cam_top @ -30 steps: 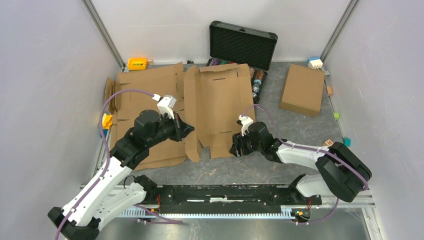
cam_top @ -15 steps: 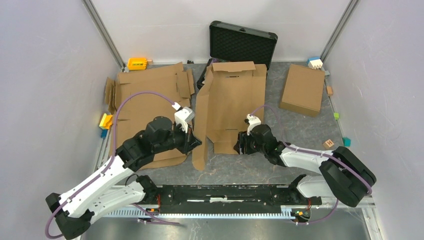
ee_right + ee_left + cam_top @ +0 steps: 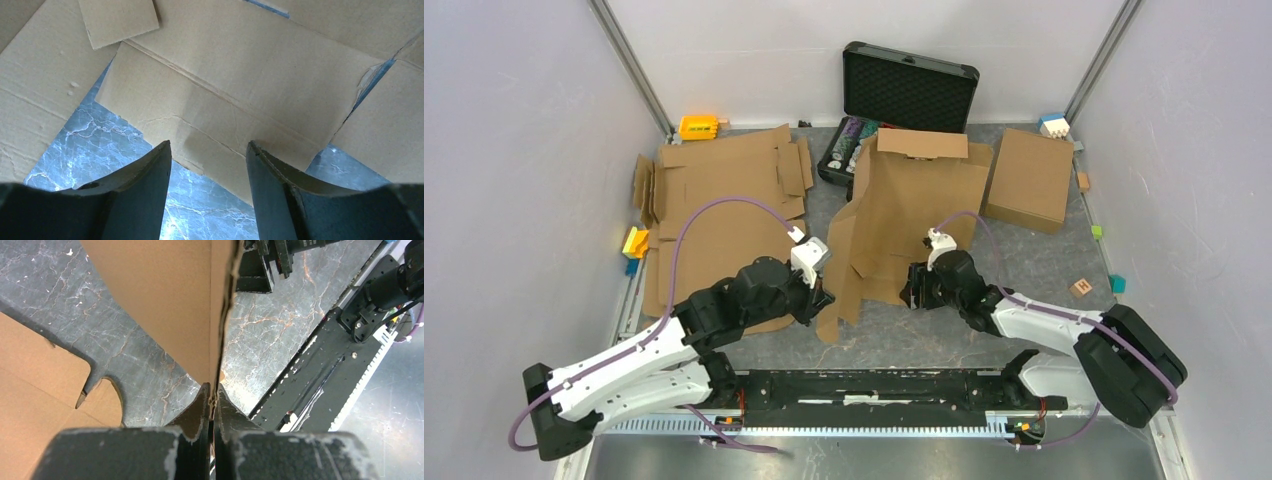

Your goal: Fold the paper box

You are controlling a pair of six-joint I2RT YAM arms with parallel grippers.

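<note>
Cardboard, plain brown and corrugated, makes up the paper box [image 3: 914,200]: an unfolded blank with cut flaps, tabs and a pair of slots. It is raised off the grey marbled bench [image 3: 944,330] at mid-scene, so its main panel leans up towards the far side. A narrow flap is bent over along its far edge, and a long side flap hangs down on the near left. The left end effector [image 3: 212,392] is clenched on the thin edge of that near-left flap, and the sheet rises straight out from between its fingers. The right end effector [image 3: 207,147] is released, with its fingers spread just short of the blank's near right edge and creased cardboard filling the view beyond them. Behind the blank, at the far side, a black case [image 3: 911,90] stands with its foam-lined lid up and rows of colourful chips [image 3: 849,140] in its tray. A second flat cardboard sheet [image 3: 714,200] lies to the left, and a closed brown box [image 3: 1029,180] lies at the far right. A small wooden block [image 3: 1081,287] on the right carries a letter too small to read.
</note>
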